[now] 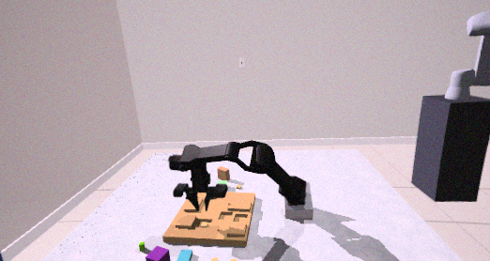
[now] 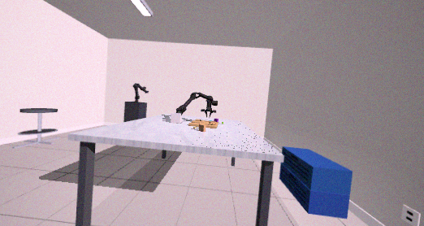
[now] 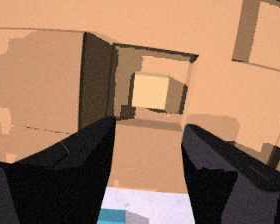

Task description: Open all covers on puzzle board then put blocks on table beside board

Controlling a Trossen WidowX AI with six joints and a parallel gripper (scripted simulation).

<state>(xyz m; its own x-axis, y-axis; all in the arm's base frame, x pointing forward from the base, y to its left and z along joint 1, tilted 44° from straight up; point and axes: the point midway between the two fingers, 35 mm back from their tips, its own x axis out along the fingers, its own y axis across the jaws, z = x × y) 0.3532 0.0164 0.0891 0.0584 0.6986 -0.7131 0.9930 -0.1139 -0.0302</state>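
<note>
The wooden puzzle board point(image 1: 206, 242) point(image 2: 208, 127) lies on the table, with wood-coloured covers and recesses on top. A small pale yellow block point(image 1: 204, 224) point(image 3: 151, 91) sits in an open square well. A raised wood-coloured cover point(image 3: 36, 80) stands left of that well in the wrist view. My gripper point(image 1: 202, 209) point(image 2: 208, 115) point(image 3: 149, 131) is partly open and empty. It points down above the board, with its fingertips apart on either side of the well's near edge in the wrist view. The state of the other covers is hard to tell.
In front of the board lie a purple block point(image 1: 158, 254), a cyan block point(image 1: 185, 255) point(image 3: 111, 216) and a small green block point(image 1: 142, 246). Behind it are a brown block point(image 1: 223, 173) point(image 2: 201, 128), a green piece point(image 1: 222, 182) and a small yellow piece point(image 1: 239, 187).
</note>
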